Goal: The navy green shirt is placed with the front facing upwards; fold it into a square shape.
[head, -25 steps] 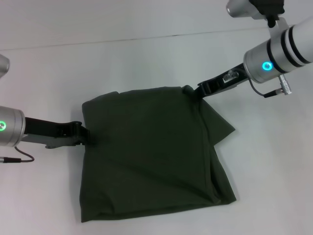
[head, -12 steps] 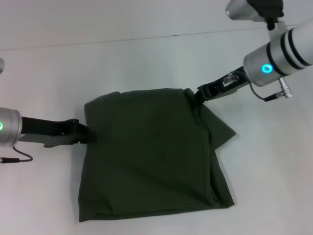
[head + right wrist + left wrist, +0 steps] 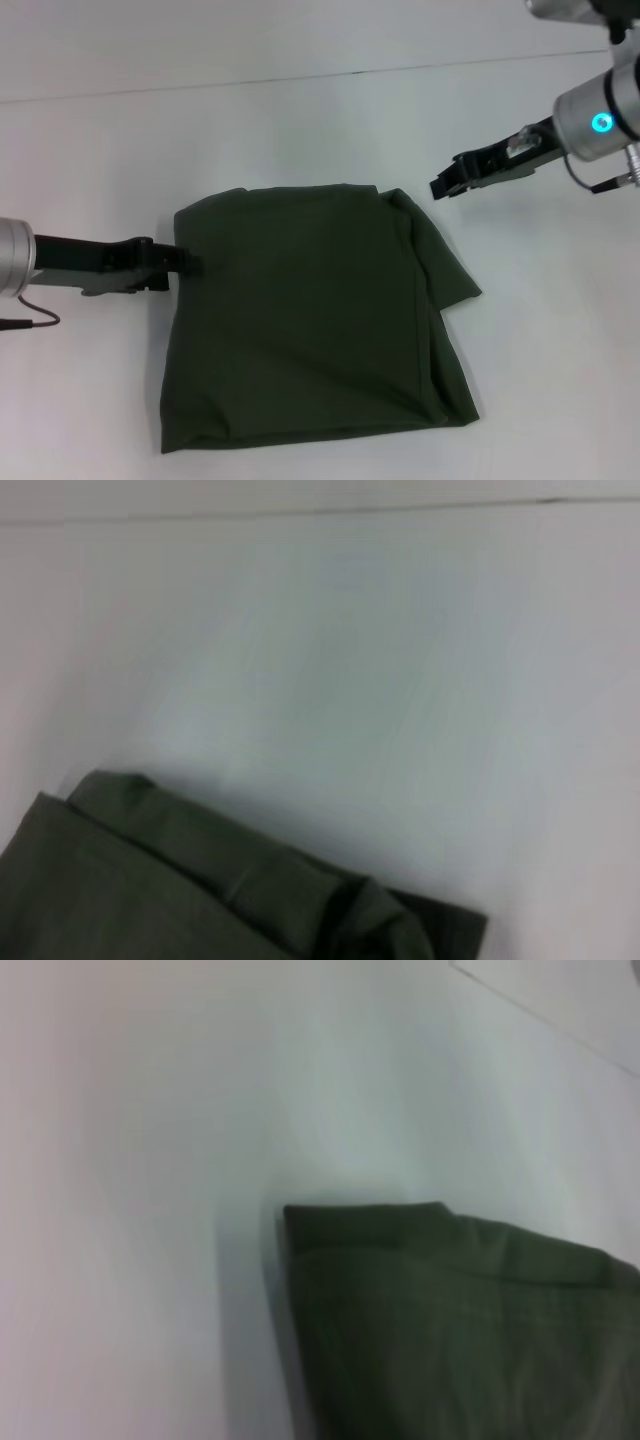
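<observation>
The navy green shirt (image 3: 310, 310) lies folded into a rough square on the white table, plain green side up. A loose flap sticks out at its right side (image 3: 455, 275). My left gripper (image 3: 183, 263) lies low at the shirt's left edge, touching the cloth near the far left corner. That corner (image 3: 330, 1222) lies flat in the left wrist view. My right gripper (image 3: 441, 187) hangs open to the right of the shirt's far right corner (image 3: 370, 905), apart from the cloth and holding nothing.
The white table (image 3: 320, 120) stretches all round the shirt. A thin seam line (image 3: 400, 68) runs across the table's far part. No other objects show.
My right gripper has let go of the shirt's far right corner and drawn away to the right and up. The corner has settled flat. My left arm has pulled back slightly to the left.
</observation>
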### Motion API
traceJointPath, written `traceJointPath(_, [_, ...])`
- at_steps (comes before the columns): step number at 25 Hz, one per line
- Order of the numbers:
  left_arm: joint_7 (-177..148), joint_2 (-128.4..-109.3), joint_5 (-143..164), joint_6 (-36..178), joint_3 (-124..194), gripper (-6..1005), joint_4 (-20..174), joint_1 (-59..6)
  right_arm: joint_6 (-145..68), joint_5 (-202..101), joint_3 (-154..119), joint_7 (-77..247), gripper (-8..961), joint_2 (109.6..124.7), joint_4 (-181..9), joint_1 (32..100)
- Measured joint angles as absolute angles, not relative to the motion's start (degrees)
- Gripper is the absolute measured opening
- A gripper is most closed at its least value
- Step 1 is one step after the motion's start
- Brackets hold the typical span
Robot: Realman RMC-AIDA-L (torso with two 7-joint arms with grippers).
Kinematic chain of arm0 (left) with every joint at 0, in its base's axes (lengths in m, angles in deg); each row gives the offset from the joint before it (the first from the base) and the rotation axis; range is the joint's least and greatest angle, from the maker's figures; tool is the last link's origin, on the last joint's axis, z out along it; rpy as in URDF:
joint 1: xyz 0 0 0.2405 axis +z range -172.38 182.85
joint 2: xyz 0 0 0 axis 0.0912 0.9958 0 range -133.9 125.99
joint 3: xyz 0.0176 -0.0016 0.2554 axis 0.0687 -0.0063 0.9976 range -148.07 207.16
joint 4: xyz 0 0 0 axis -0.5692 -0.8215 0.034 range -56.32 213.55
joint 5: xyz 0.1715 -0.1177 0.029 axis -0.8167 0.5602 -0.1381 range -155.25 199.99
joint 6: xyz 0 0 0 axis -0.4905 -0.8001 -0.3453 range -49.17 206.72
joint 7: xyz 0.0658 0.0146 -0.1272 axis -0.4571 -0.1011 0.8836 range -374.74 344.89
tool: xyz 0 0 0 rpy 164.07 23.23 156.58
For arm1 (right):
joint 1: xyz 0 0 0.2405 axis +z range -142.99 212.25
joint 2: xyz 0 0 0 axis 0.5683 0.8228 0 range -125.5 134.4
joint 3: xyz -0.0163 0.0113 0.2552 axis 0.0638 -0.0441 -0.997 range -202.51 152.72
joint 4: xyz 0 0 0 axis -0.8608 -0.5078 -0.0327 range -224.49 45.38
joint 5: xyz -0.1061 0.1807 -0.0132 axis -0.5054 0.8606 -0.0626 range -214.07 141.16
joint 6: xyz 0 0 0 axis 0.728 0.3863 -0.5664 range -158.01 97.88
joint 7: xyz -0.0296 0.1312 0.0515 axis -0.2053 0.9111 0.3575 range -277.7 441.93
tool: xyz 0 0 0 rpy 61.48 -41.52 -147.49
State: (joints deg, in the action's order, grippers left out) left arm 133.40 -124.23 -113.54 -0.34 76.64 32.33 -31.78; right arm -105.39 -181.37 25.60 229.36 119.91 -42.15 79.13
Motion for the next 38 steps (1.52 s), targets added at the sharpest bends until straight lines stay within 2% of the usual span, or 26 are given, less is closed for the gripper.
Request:
traceJointPath(7, [132.6, -125.11, -110.0, -4.4, 73.9, 682, 25.3, -28.4, -108.6, -176.5, 22.1, 226.6, 215, 119.48, -41.3, 79.1])
traceJointPath(14, [112.9, -125.35, -99.2, -19.8, 65.6, 680, 20.6, -22.7, -117.4, -162.8, 18.8, 211.9, 216, 119.82, -39.4, 75.8])
traceJointPath(16, [102.7, -126.14, -95.7, -26.7, 61.9, 680, 20.5, -19.8, -121.1, -157.7, 18.4, 204.3, 419, 120.4, -39.5, 72.9])
traceJointPath(20, [82.4, -128.29, -90.6, -32.4, 59.6, 679, 22.8, -12.8, -126.7, -151.9, 18.3, 185.2, 504, 122.87, -39.0, 65.7])
traceJointPath(24, [64.6, -128.43, -90.5, -33.1, 59.6, 678, 31.3, -10.2, -130.6, -149.3, 19.0, 166.7, 590, 124.57, -41.1, 59.0])
traceJointPath(32, [48.9, -128.55, -95.5, -32.9, 60.0, 678, 38.9, -8.5, -138.9, -146.6, 17.9, 139.8, 790, 124.39, -49.5, 48.0])
traceJointPath(38, [48.6, -128.58, -98.6, -30.7, 60.5, 677, 40.4, -8.9, -136.8, -148.0, 16.6, 137.4, 786, 124.1, -51.1, 47.0])
